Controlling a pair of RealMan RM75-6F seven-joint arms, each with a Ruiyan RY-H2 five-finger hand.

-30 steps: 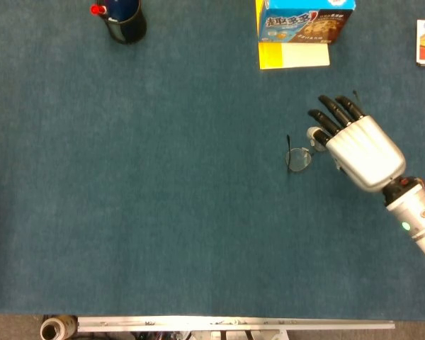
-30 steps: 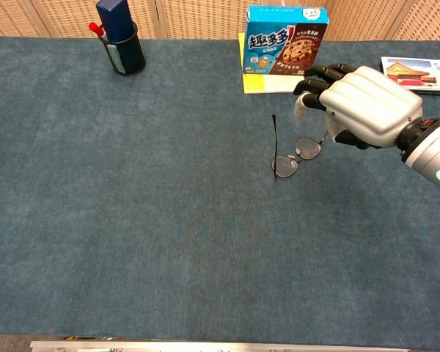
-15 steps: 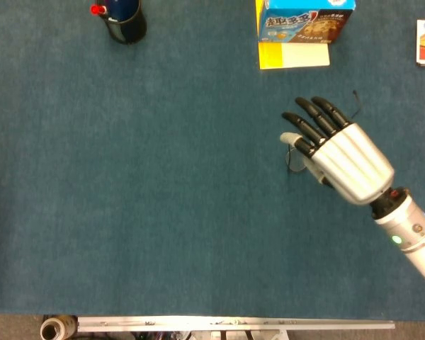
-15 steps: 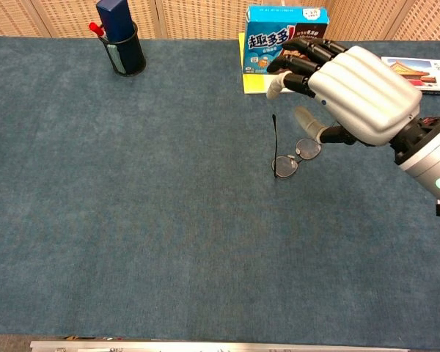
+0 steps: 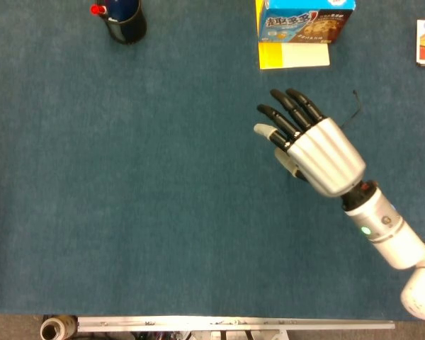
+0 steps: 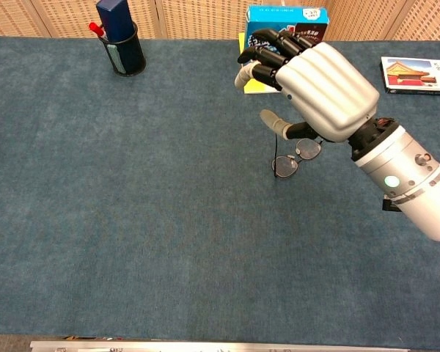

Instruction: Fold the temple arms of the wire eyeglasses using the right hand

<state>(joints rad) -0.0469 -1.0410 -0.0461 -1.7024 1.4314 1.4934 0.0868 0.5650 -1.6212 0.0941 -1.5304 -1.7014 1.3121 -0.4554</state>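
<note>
surface: blue-grey felt table (image 6: 132, 220), slatted wall panel behind.
right hand (image 6: 315, 77): raised over the glasses, palm down, fingers apart and part-curled, holding nothing.
left hand: not seen in either view.
wire eyeglasses (image 6: 296, 157): on the felt directly under/just below the hand in chest view; head view hides nearly all of them beneath the hand, only one temple tip (image 5: 355, 95) shows to its far right.
left temple arm (image 6: 275, 136): sticks out straight, away from the lenses, just beneath the thumb (image 6: 273, 122); apparently unfolded.
step (my read): lining up to sweep that temple inward.
how to do well: come down w/ thumb on outer side of the temple near its free end, push sideways toward the lenses, light pressure; the thin frame will likely skid on felt, so pin the lens side w/ other fingers.
risk: pressing on the lenses, or bending the wire.
beyond hand: cookie box (image 6: 284, 29); pen cup (image 6: 123, 48) far off.
</note>
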